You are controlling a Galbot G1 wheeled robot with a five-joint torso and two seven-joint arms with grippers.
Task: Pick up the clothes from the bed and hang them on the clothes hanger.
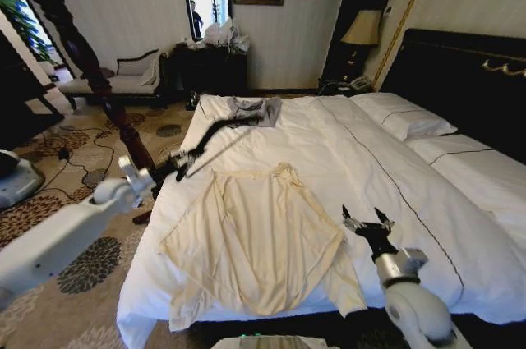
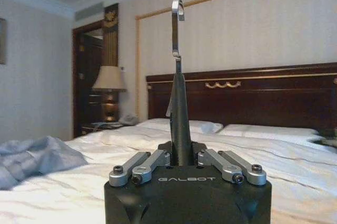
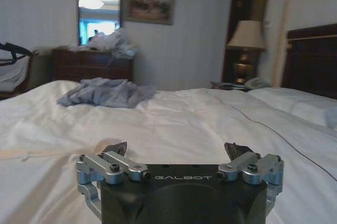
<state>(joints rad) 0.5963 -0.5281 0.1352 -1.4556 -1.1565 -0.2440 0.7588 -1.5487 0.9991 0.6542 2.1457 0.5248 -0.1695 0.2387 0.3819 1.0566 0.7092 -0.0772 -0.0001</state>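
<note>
The clothes (image 1: 259, 242), a large cream long-sleeved garment, lie spread flat on the near left part of the bed (image 1: 370, 152). My left gripper (image 1: 182, 162) hovers at the bed's left edge, just beyond the garment's collar. It is shut on the black clothes hanger (image 1: 223, 129), which slants out over the duvet. The left wrist view has the left gripper (image 2: 180, 158) clamped on the clothes hanger (image 2: 180, 118), seen edge-on with its silvery hook (image 2: 178, 23) on top. My right gripper (image 1: 367, 222) is open above the duvet, right of the garment, and the right gripper (image 3: 176, 150) holds nothing.
A smaller grey garment (image 1: 255, 109) lies crumpled on the far side of the bed. White pillows (image 1: 407, 119) and a black headboard (image 1: 460, 78) are on the right. A dark wooden post (image 1: 82, 53) rises left of the bed. Patterned carpet (image 1: 74, 160) covers the floor.
</note>
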